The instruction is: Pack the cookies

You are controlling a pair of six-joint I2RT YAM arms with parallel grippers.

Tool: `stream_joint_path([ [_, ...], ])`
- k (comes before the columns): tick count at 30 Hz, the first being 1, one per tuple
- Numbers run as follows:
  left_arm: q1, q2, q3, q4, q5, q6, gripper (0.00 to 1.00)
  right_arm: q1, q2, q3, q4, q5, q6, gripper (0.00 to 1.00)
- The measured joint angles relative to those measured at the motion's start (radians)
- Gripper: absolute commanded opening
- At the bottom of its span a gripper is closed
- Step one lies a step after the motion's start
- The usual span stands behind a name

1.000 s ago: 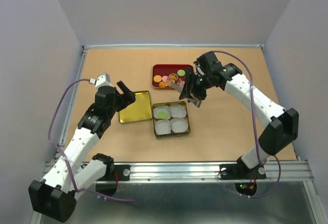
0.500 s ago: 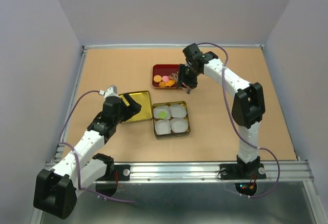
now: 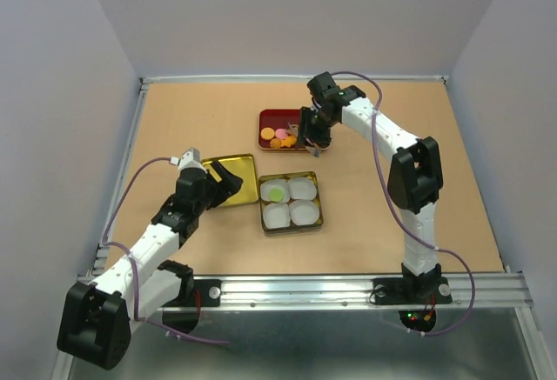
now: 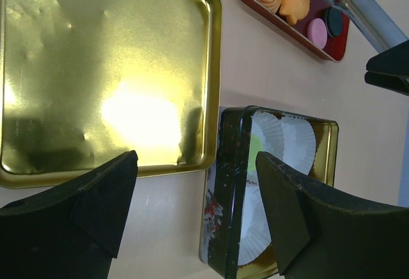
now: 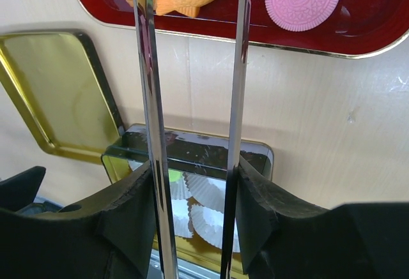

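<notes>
Swung the right gripper away from the far edge of the square gold tin within the last second, and set it over the right end of the dark red oval tray just beyond that tin. Clamped on a pair of long steel tongs, blades parted, nothing between them. Drew the left gripper back a little as well. Hovers spread wide and holding nothing over the flat gold lid just left of the tin. Points, probably, to the start of a fresh pick. Leaves most of the small round cookies, orange, pink and dark, in the tray beyond the tin. Shows only a green cookie inside the tin, in the far-left of four white pleated paper cups. Three cups yet to fill, so early going.
</notes>
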Motion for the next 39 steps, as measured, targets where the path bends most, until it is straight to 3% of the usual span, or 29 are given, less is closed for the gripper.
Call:
stream_joint_path([
  [17, 0.0, 0.033, 0.001, 0.042, 0.03, -0.005, 0.85, 0.0, 0.0, -0.049, 0.005, -0.034, 0.019, 0.4],
  [24, 0.0, 0.003, 0.04, -0.02, 0.037, -0.003, 0.85, 0.0, 0.0, -0.048, 0.005, -0.022, 0.019, 0.29],
  [34, 0.0, -0.067, 0.107, -0.117, 0.02, 0.0, 0.85, 0.0, -0.006, 0.006, -0.008, 0.007, 0.018, 0.27],
  [39, 0.0, -0.066, 0.135, -0.148, 0.013, 0.005, 0.85, 0.0, -0.084, 0.003, -0.048, 0.022, 0.01, 0.27],
])
